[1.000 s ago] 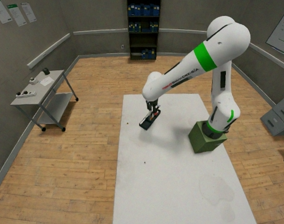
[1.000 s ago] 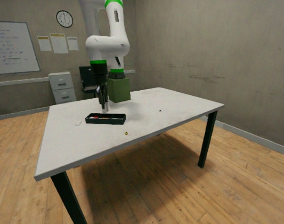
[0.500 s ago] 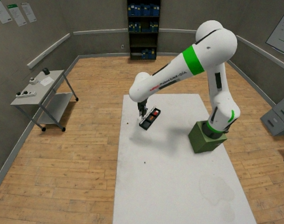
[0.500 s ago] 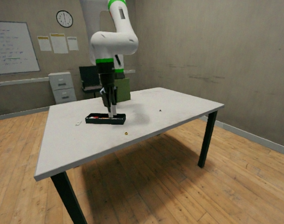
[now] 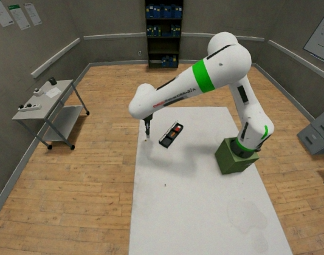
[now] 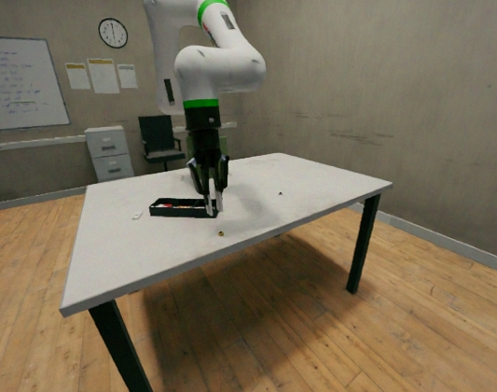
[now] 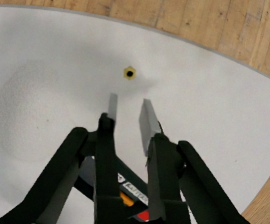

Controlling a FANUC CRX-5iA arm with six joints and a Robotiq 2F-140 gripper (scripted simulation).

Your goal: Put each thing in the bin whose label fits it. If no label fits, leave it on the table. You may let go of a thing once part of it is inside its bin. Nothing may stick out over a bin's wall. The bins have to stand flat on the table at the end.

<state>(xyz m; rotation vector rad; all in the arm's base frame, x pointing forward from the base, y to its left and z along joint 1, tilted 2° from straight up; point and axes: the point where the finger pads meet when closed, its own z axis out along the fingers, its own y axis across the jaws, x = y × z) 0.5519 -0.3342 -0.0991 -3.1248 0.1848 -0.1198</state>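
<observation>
A black bin (image 5: 166, 140) (image 6: 173, 211) with several labelled compartments lies on the white table (image 5: 204, 212) (image 6: 313, 182). Orange and red pieces (image 5: 175, 129) (image 7: 134, 207) lie in one end of it. A small brass nut (image 5: 146, 140) (image 6: 219, 232) (image 7: 129, 74) lies on the table near the edge, beyond the bin. My gripper (image 5: 148, 135) (image 6: 213, 211) (image 7: 128, 107) hangs just above the table beside the bin's end, a short way from the nut. Its fingers stand a narrow gap apart, with only bare table showing between them.
A small dark piece (image 5: 165, 184) (image 6: 281, 192) lies alone farther along the table. A small white piece (image 6: 136, 215) lies on the other side of the bin. The arm's green base block (image 5: 231, 158) stands at the table's far side. The table edge runs close to the nut.
</observation>
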